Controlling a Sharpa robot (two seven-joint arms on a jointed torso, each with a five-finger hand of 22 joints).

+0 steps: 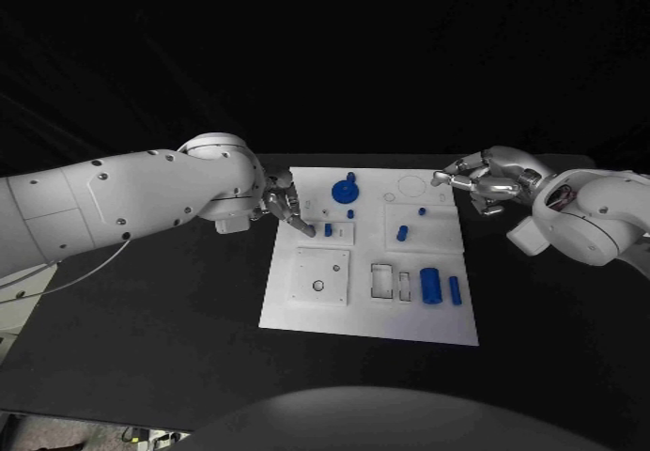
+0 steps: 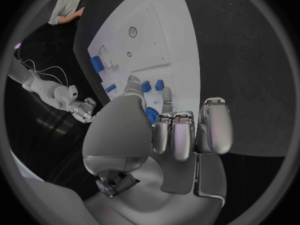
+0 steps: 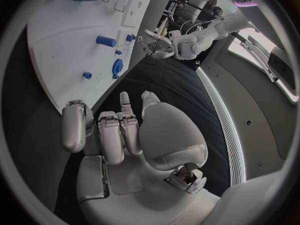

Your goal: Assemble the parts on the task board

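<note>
Dim, dark surroundings; bright white task board; fisheye-bent wrist views

White rectangular task board flat on the black bench. Blue round knobbed part standing at 11 o'clock; small blue peg toward 9; blue cylinder upright near centre; two blue cylinders lying at 4.

Black table against dark backdrop; possibly bright windows behind.
</note>
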